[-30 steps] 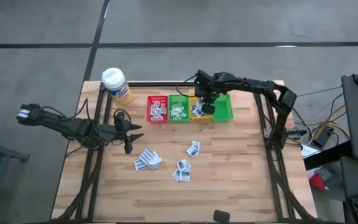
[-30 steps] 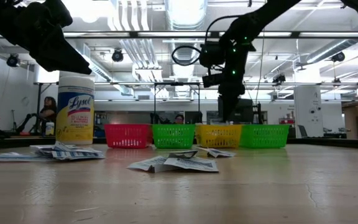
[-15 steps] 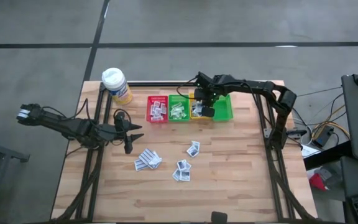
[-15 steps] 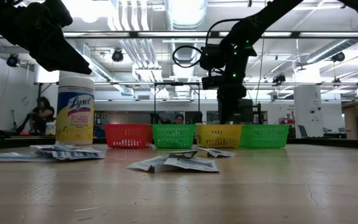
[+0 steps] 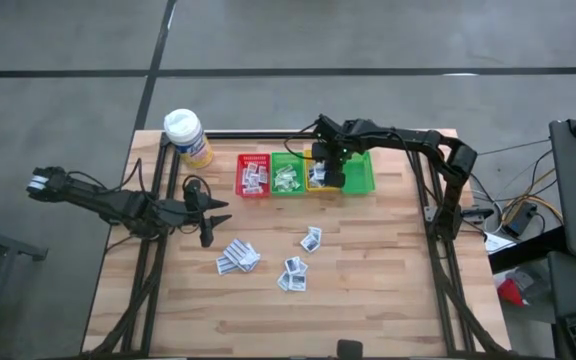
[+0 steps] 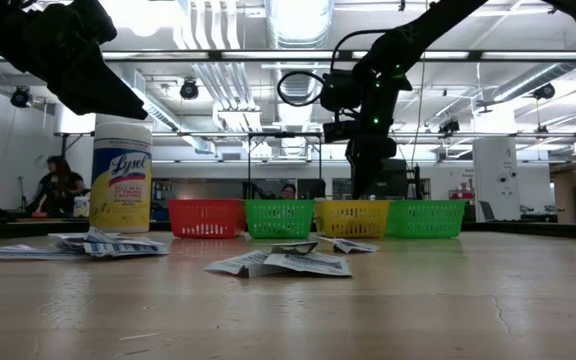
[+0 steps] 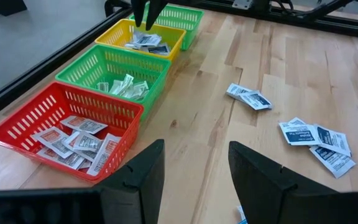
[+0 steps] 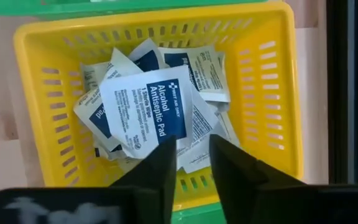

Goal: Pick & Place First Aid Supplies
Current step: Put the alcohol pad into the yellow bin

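My right gripper (image 8: 192,146) hangs open, pointing down into the yellow bin (image 8: 42,37), with nothing between its fingers. A white and blue alcohol pad sachet (image 8: 148,109) lies on top of the sachets piled in that bin; I cannot tell whether a fingertip touches it. More first aid supplies lie loose on the table in small heaps (image 5: 238,257), (image 5: 311,238), (image 5: 292,275). Others fill the red bin (image 7: 17,134) and the green bin (image 7: 82,68). My left gripper (image 7: 194,152) waits open above the table's left part (image 5: 206,215), touching nothing.
The bins stand in a row at the far middle of the table, with a second green bin (image 5: 363,175) at the right end. A yellow bottle with a white cap (image 5: 186,135) stands at the far left corner. Bare wood lies along the near edge (image 5: 368,320).
My right gripper has tipped a little toward the table's left while staying over the yellow bin. The loose sachets on the table lie as before.
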`<control>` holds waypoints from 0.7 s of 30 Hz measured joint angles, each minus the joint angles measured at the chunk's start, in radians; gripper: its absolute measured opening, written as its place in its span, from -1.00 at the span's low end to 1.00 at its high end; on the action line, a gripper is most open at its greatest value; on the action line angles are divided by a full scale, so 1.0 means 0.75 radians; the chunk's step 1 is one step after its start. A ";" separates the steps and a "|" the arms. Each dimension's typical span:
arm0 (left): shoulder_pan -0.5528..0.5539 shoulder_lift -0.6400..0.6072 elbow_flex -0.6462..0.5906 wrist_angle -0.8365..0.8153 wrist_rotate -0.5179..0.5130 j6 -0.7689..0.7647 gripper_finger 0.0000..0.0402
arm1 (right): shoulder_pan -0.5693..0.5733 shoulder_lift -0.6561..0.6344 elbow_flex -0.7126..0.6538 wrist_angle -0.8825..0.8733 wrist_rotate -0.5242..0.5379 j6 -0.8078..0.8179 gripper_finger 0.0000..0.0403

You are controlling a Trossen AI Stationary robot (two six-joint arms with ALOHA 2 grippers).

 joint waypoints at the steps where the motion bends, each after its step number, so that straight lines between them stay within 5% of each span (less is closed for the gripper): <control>1: 0.000 0.000 0.000 0.000 0.000 0.000 -0.14 | 0.000 0.001 0.007 -0.004 0.001 -0.003 -0.48; 12: 0.000 0.000 0.000 -0.001 0.000 0.021 -0.14 | 0.073 -0.145 0.043 -0.051 -0.045 -0.064 -0.33; 21: 0.000 0.001 0.000 0.000 0.000 0.023 -0.14 | 0.221 -0.317 0.027 -0.102 -0.694 -0.185 -0.40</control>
